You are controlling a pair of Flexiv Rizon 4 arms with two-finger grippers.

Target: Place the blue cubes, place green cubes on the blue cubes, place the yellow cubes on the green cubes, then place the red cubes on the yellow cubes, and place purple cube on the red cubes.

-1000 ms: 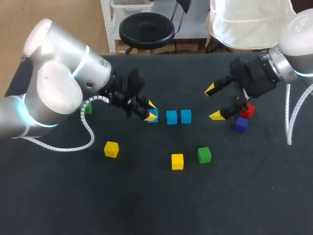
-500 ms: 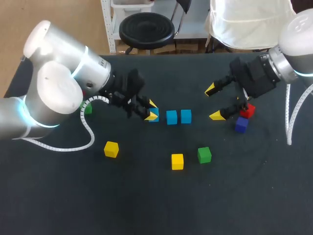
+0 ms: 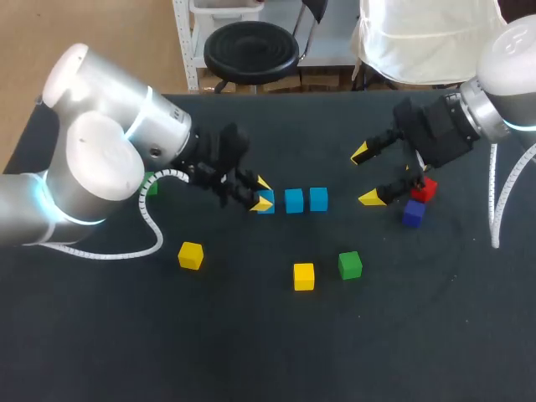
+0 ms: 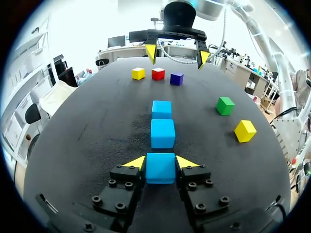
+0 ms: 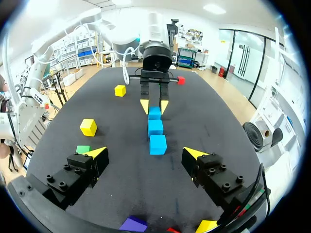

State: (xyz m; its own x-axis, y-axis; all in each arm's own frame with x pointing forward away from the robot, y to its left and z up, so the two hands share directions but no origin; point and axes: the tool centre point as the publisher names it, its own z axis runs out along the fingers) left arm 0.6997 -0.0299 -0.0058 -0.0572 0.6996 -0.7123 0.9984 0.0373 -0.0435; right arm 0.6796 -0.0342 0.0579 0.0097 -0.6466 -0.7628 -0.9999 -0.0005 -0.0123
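Left jaws: pressed on the near blue cube [image 4: 160, 167] from two sides, low at the desk [image 3: 251, 352]; whether the cube rests on the surface I cannot tell.
Straight ahead of them: the middle blue cube [image 4: 162, 133] just beside the held one, then the far blue cube [image 4: 162, 109].
Row axis: the three blues lie in one line running out from the left jaws toward the right jaws, so the held cube looks already at its end place.
Right jaws: spread wide, holding nothing, hovering beyond the row's far end and facing back along it.
Beside the right jaws: red cube [image 3: 425, 189] and purple cube [image 3: 413, 213].
Next colour, by my judgement: the open-lying green cube [image 3: 350, 265] is nearer the right jaws; the second green cube [image 3: 149, 186] sits back against the left arm [image 3: 109, 159].
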